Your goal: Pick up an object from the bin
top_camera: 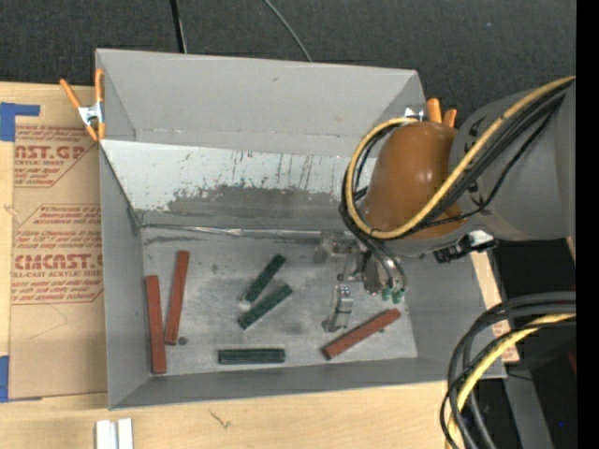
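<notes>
The claw [335, 320] hangs low over the floor of the grey bin [120, 215], toward 4 o'clock from the bin's middle, beneath the arm's orange cover [412, 178] and its looped cables. Whether the claw is wide or narrow cannot be told from this angle, and nothing can be seen gripped in it. Nearest to it is a red-brown stick [363, 333], lying flat on the bin floor at the 4 o'clock corner. Its long axis runs from 8 o'clock to 2 o'clock, and the 8 o'clock end lies just below the claw's tip; whether they touch cannot be told. Toward 9 o'clock from the claw, near the floor's middle, two dark green sticks [265, 277] [265, 307] lie side by side, both slanting from 7 to 1 o'clock. A third green stick [251, 354] lies level along the 6 o'clock wall. Well apart, by the 9 o'clock wall, two more red-brown sticks [177, 297] [154, 324] lie nearly along the 12-to-6 line.
</notes>
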Available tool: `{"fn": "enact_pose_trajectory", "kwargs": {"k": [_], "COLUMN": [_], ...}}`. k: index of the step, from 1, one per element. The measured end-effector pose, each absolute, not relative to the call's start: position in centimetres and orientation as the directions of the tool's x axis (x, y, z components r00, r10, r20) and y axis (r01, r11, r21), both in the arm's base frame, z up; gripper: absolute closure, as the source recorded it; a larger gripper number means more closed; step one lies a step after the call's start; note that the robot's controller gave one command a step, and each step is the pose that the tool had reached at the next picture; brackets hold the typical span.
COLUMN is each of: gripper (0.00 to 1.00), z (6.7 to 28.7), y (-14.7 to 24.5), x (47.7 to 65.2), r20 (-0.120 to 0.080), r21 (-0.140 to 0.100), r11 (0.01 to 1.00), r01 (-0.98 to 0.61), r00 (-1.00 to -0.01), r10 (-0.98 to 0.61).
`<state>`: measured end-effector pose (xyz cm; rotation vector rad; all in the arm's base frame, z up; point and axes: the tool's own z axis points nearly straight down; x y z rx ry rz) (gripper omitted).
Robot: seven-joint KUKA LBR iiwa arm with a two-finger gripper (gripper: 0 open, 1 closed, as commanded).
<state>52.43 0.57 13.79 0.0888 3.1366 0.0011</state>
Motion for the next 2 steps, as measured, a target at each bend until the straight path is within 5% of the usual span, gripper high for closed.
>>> {"fn": "enact_pose_trajectory", "kwargs": {"k": [2], "gripper": [0.00], "z": [9.4], "y": [-6.4], "x": [51.3], "r20": [0.002], "r21": [-0.002], "r11": [0.983], "r01": [-0.183], "r00": [-0.983], "r10": [-0.183]}}
